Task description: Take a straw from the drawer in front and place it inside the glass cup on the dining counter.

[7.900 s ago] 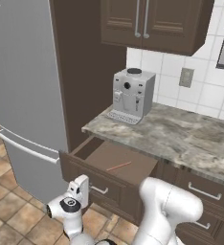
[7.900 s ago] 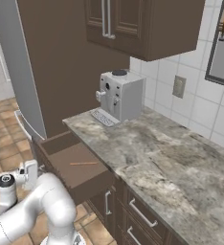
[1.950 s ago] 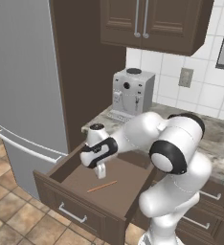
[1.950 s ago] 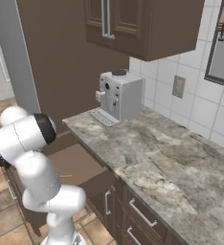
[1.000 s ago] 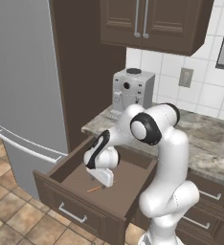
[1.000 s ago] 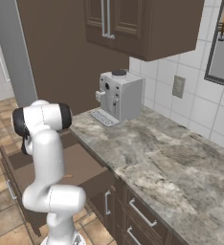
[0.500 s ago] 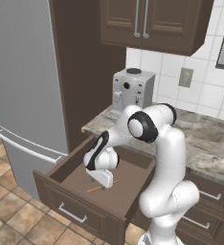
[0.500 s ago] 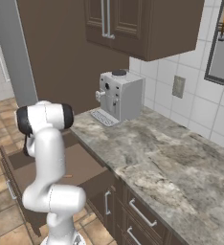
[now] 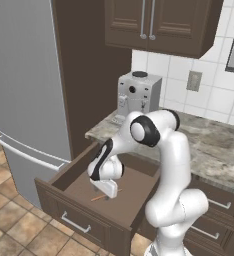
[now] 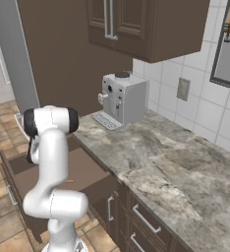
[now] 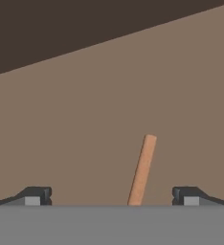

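Note:
The drawer (image 9: 78, 218) stands pulled wide open below the worktop, its brown floor (image 11: 85, 115) in view. On that floor lies the thin orange-tan straw (image 11: 142, 170), and its ends peek out beside my hand (image 9: 98, 197). My gripper (image 9: 108, 195) reaches down into the drawer, close above the floor. In the hand view the gripper (image 11: 111, 196) is open, and the straw runs up between the two fingertips (image 11: 188, 195), nearer the right one, touching neither. My arm hides most of the drawer (image 10: 90, 170) in the right base view. The glass cup and the dining counter are out of view.
A silver coffee machine (image 9: 138, 96) stands on the marble worktop (image 10: 171, 162) right behind the drawer. A tall grey fridge (image 9: 24, 90) is at the left. Narrower drawers with silver handles (image 9: 209, 220) sit to the right, wall cabinets (image 9: 154, 22) overhead.
The drawer has come fully open. My arm swung from the handle into the drawer and sank over the straw. In the last half second it has barely moved; jaws stay wide.

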